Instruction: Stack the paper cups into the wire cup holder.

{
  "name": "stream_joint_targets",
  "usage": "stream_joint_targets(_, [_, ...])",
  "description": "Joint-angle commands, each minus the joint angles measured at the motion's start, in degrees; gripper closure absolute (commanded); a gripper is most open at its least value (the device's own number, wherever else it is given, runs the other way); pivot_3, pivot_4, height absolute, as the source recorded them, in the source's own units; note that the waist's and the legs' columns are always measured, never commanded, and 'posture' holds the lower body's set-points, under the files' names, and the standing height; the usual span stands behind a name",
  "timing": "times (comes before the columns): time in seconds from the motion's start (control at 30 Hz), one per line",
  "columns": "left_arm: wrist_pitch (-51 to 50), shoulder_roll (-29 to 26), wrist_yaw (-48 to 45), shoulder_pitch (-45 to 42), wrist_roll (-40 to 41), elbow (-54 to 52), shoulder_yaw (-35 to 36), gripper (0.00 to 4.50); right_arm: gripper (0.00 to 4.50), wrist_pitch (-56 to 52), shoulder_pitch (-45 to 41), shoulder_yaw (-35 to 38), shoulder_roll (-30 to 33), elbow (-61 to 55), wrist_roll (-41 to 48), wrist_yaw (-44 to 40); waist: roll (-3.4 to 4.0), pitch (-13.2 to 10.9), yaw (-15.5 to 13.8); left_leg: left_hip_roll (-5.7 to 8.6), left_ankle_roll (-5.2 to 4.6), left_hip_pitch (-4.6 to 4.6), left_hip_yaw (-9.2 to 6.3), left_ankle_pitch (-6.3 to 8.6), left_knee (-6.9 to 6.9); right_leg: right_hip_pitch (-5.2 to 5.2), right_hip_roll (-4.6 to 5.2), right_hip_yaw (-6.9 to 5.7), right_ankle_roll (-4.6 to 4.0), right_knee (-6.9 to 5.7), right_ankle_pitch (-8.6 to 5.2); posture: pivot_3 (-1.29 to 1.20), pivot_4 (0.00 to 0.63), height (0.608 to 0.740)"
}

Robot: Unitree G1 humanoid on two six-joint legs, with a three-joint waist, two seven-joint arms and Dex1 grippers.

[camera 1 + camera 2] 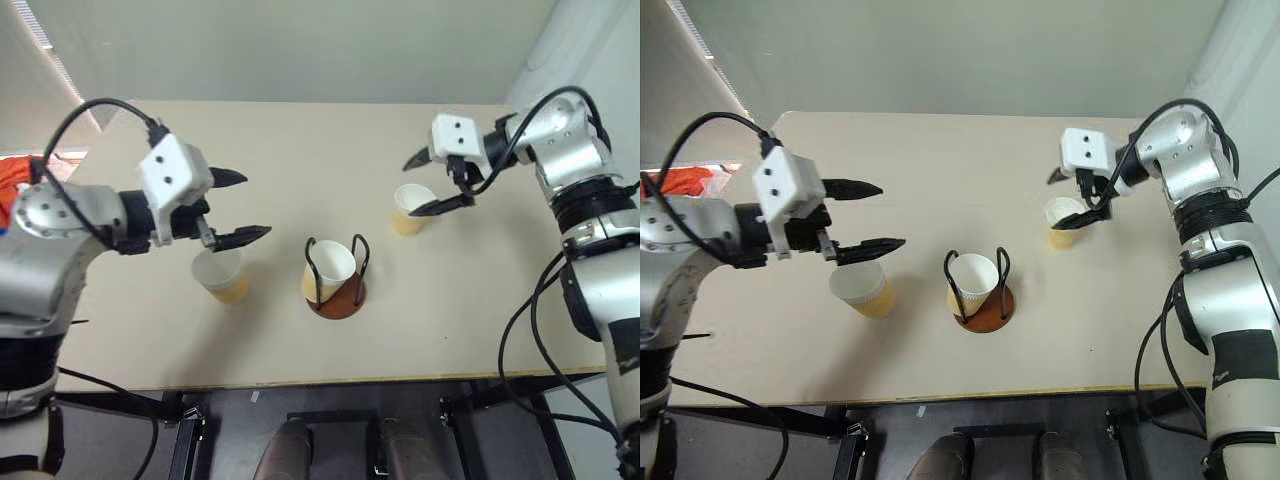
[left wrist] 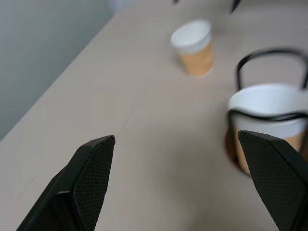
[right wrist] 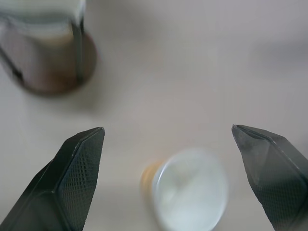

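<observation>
Right wrist view puts an upright paper cup [image 3: 188, 192] directly beneath the spread right end effector [image 3: 168, 163], mouth up between the fingers, untouched. The left end effector [image 1: 240, 205], also spread and empty, hovers above another cup [image 1: 222, 275]. A third sits in the wire cup holder [image 1: 336, 275] mid-desk [image 1: 300, 150], between both arms; pale walls behind.

- The desk [image 1: 300, 170] is seen as a pale, matt, smooth board.
- The paper cups [image 1: 222, 275] are shown in matt tan paper, white inside.
- The wire cup holder [image 1: 336, 274] is made of thin black wire on a reddish-brown, slightly glossy disc.
- The fingers [image 2: 91, 183] of the left tool [image 1: 243, 207] are faced with a black, finely textured surface.
</observation>
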State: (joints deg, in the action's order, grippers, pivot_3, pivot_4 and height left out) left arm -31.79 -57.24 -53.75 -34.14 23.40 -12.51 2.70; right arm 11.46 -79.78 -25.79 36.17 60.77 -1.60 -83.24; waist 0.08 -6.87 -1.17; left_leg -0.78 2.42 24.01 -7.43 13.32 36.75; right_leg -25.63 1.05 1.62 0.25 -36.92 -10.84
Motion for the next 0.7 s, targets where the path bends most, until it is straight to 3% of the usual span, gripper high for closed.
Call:
stream_joint_targets(0.03, [4.4, 3.4, 5.6, -6.4, -7.1, 5.3, -2.5, 0.00, 0.01, 2.6, -1.3, 1.0, -1.6, 4.2, -4.4, 4.5, -0.01, 0.0, -0.1, -0.03, 0.04, 0.00, 0.00, -0.02, -0.01, 0.00, 0.00, -0.02, 0.03, 0.01, 0.02, 0.00, 0.150, 0.740])
stream_joint_targets(0.23, [4.1, 5.6, 1.8, -8.0, -6.0, 4.4, -2.9, 0.00, 0.01, 3.3, -1.3, 1.5, -4.6, 9.8, -9.2, 9.5, 0.00, 0.0, 0.2, -0.06, 0.04, 0.01, 0.04, -0.03, -0.21, -0.07, 0.00, -0.03, 0.08, 0.07, 0.05, 0.00, 0.150, 0.740])
stream_joint_targets(0.3, [3.1, 5.2, 0.9, -6.6, -5.3, 2.8, -2.1, 0.00, 0.38, 3.6, -1.2, 0.9, -5.3, 11.1, -11.4, 12.4, 0.00, 0.0, 0.1, -0.09, 0.05, 0.01, 0.04, -0.03, -0.32, -0.09, 0.00, -0.06, 0.09, 0.07, 0.05, 0.00, 0.150, 0.740])
stream_joint_targets(0.53, [0.5, 4.8, 1.3, -5.0, -3.8, -0.2, 0.2, 0.00, 2.73, 3.5, 0.0, 0.7, -7.4, 13.8, -16.9, 18.9, 0.00, 0.0, 0.0, -0.12, 0.08, 0.03, 0.07, -0.02, -0.41, -0.10, 0.00, -0.09, 0.10, 0.09, 0.06, 0.00, 0.150, 0.740])
stream_joint_targets(0.7, [0.0, 3.9, 1.1, -4.1, -3.7, -0.9, 1.3, 0.00, 4.49, 4.2, -1.1, 2.5, -7.6, 13.8, -16.8, 17.4, 0.01, 0.0, 0.0, -0.12, 0.12, 0.01, 0.07, -0.06, -0.37, -0.10, 0.00, -0.09, 0.10, 0.10, 0.06, 0.00, 0.150, 0.740])
